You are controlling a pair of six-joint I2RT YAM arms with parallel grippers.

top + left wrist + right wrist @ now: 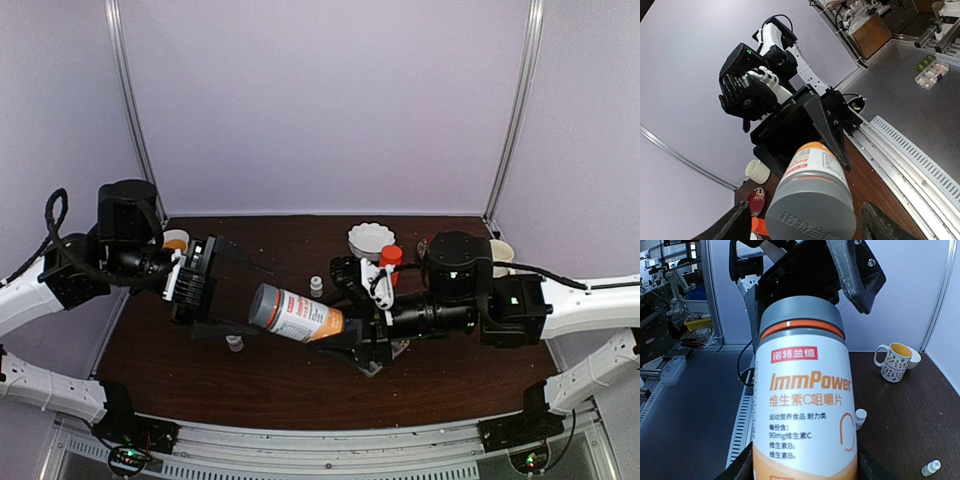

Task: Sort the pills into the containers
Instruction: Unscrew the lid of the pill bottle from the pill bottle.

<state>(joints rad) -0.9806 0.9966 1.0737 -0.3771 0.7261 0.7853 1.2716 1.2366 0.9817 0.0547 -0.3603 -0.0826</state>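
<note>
A grey-capped labelled bottle (297, 313) with a white and orange label hangs on its side above the brown table (250, 385). My right gripper (335, 318) is shut on its orange lower body, fingers on both sides of the label (805, 405). My left gripper (258, 298) straddles the grey cap (815, 200). It is open, with a gap between each finger and the cap. No pills show on the brown table. A pale flat sliver (378, 368) pokes out under the right gripper; I cannot tell whether it belongs to the containers.
Two small white bottles (316, 287) (235, 343) stand on the table near the hanging bottle. Behind are a white fluted cup (371, 240), an orange-capped bottle (390, 258), a mug (175, 240) at the back left and another mug (500, 250) at the back right.
</note>
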